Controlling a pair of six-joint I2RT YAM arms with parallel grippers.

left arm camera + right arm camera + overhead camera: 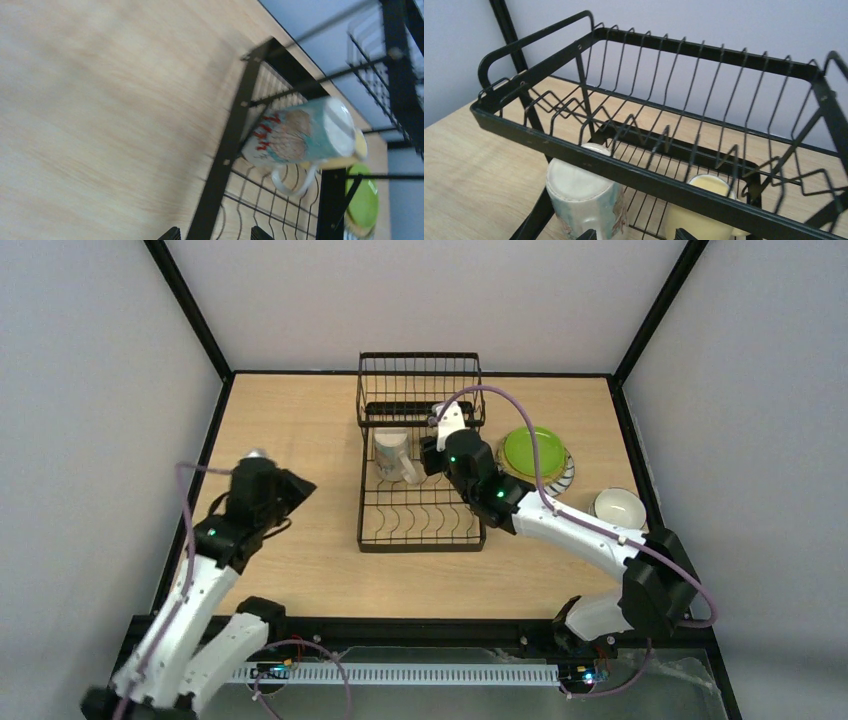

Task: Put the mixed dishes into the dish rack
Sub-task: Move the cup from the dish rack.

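Two mugs in the rack, both hands empty.
Right gripper hovers at the raised basket of the dish rack, fingers apart with nothing between them. Under the basket rail, on the lower tier, stands the white printed mug, with the pale yellow mug just beside it. Left gripper hangs over the table left of the rack, fingers parted and empty. Lime green plate tops a stack right of the rack, and the cream bowl sits further right.

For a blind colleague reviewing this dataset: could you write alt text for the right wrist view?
The raised basket of a black wire dish rack fills the view. Beneath its front rail sit two mugs: a white printed ceramic mug left, a pale yellow ceramic mug right.
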